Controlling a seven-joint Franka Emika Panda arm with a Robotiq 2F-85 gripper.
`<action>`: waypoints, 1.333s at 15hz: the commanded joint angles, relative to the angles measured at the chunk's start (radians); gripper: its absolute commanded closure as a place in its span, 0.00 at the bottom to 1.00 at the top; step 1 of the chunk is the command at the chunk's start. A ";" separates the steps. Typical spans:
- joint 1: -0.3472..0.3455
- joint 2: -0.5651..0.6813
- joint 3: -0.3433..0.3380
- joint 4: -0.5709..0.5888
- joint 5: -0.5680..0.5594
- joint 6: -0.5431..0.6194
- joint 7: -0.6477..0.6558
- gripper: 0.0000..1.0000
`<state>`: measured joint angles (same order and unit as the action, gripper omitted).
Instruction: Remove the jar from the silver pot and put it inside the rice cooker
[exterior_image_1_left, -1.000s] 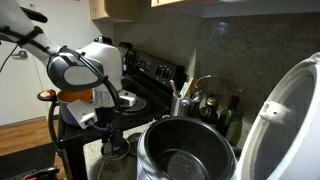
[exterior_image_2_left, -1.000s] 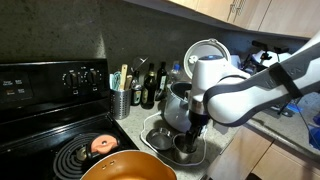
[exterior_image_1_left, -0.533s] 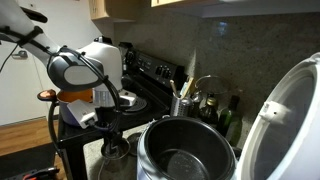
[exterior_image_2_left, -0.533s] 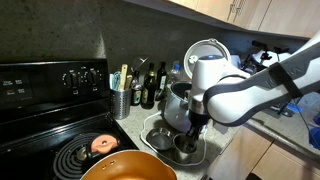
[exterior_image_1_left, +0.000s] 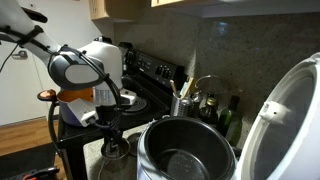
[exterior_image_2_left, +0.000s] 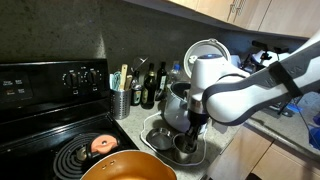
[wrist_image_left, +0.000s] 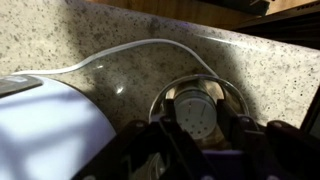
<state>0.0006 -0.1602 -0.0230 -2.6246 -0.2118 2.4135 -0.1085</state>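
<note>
In the wrist view the jar (wrist_image_left: 193, 110) stands inside the silver pot (wrist_image_left: 160, 96), its round whitish lid facing me. My gripper (wrist_image_left: 195, 120) reaches down into the pot with one dark finger (wrist_image_left: 165, 119) on each side of the lid, shut on the jar. Both exterior views show the gripper (exterior_image_1_left: 110, 136) (exterior_image_2_left: 194, 128) lowered into the silver pot (exterior_image_1_left: 116, 153) (exterior_image_2_left: 187, 148), which hides the jar. The rice cooker (exterior_image_1_left: 185, 150) (exterior_image_2_left: 179, 100) stands right beside it with its white lid (exterior_image_1_left: 292, 115) up and its dark inner bowl showing nothing inside.
An orange pot (exterior_image_2_left: 125, 168) sits on the black stove (exterior_image_2_left: 55, 130) near the front. Bottles (exterior_image_2_left: 150, 90) and a utensil holder (exterior_image_2_left: 120, 101) line the back wall. A white cable (wrist_image_left: 130, 50) runs over the speckled counter (wrist_image_left: 80, 30) in front of the pot.
</note>
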 joint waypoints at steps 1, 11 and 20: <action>0.007 -0.025 0.019 0.050 0.017 -0.077 0.003 0.80; 0.036 -0.074 0.048 0.227 0.058 -0.262 0.008 0.80; 0.029 -0.139 0.067 0.353 0.041 -0.392 0.106 0.80</action>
<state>0.0366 -0.2687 0.0303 -2.3192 -0.1691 2.0799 -0.0569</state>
